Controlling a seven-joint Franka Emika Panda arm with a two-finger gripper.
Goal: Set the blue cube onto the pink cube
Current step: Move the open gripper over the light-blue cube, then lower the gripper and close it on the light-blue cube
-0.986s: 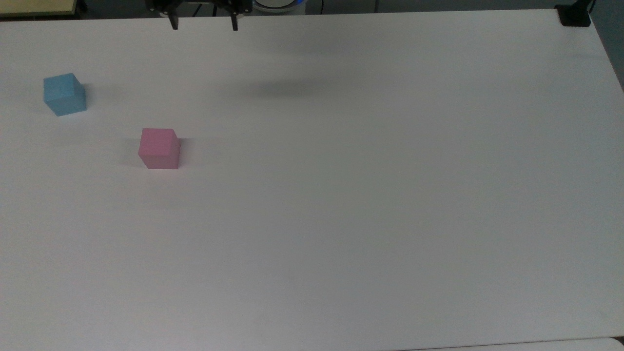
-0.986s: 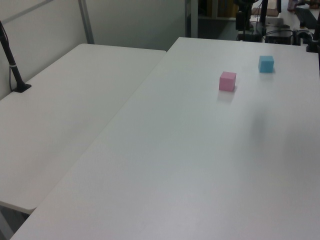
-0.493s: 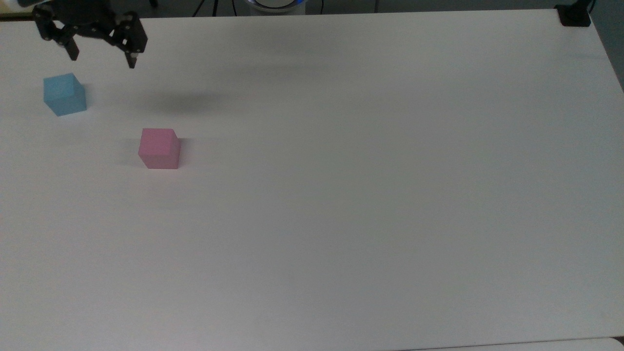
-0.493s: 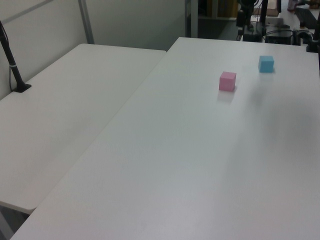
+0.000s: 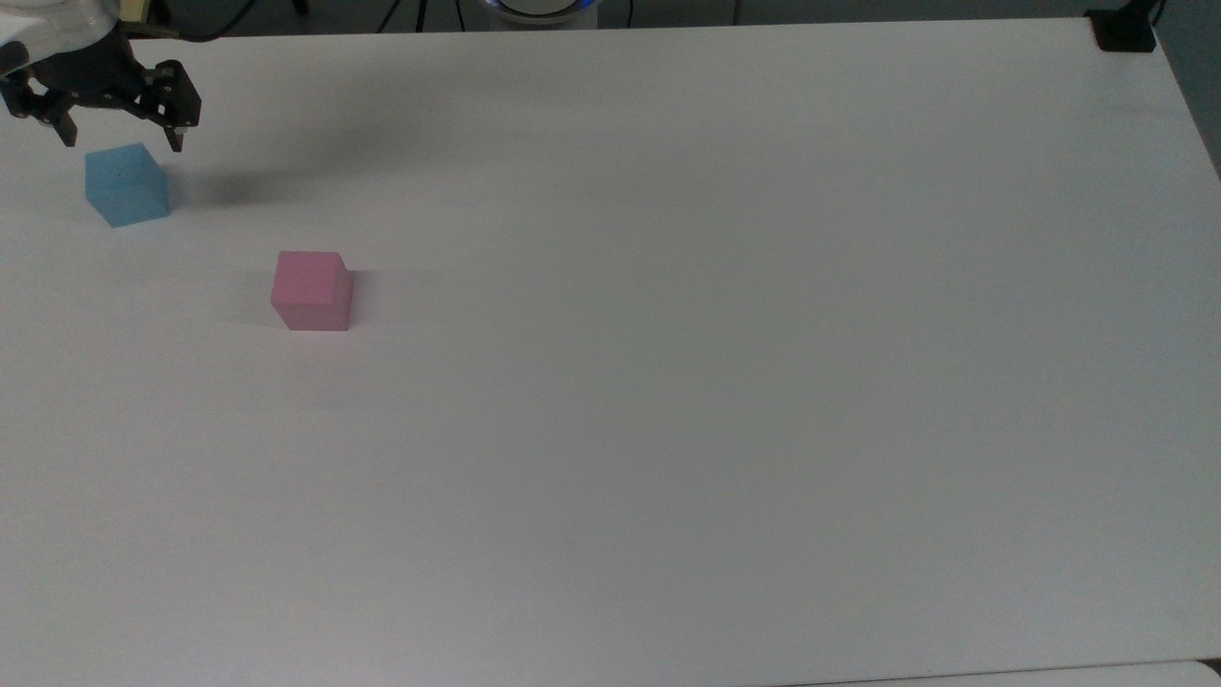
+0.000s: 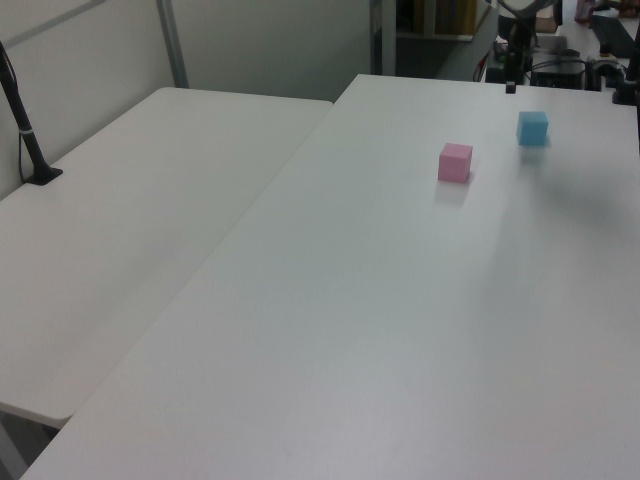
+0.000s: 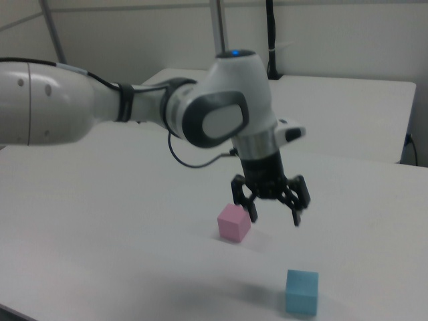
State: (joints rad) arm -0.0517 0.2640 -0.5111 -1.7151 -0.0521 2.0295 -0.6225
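Observation:
The blue cube [image 5: 126,184] sits on the white table near the top view's left edge; it also shows as the blue cube [image 6: 532,128] and the blue cube [image 7: 301,292]. The pink cube [image 5: 311,291] rests apart from it, toward the top view's right and nearer; the left view shows the pink cube [image 6: 455,162], and it appears as the pink cube [image 7: 234,223] in the right view. My gripper [image 5: 122,134] hangs open high above the blue cube, touching nothing. In the right view the gripper [image 7: 275,214] hovers well above the table, fingers spread.
The white table [image 5: 668,382] is broad. A black clamp [image 5: 1124,29] sits at its far right corner in the top view. A second white table [image 6: 130,220] adjoins on the left view's left, with a black post [image 6: 25,130] on it.
Over the last second the open gripper swept from the top view's upper middle to the left and came down to hover over the blue cube. Both cubes stayed put.

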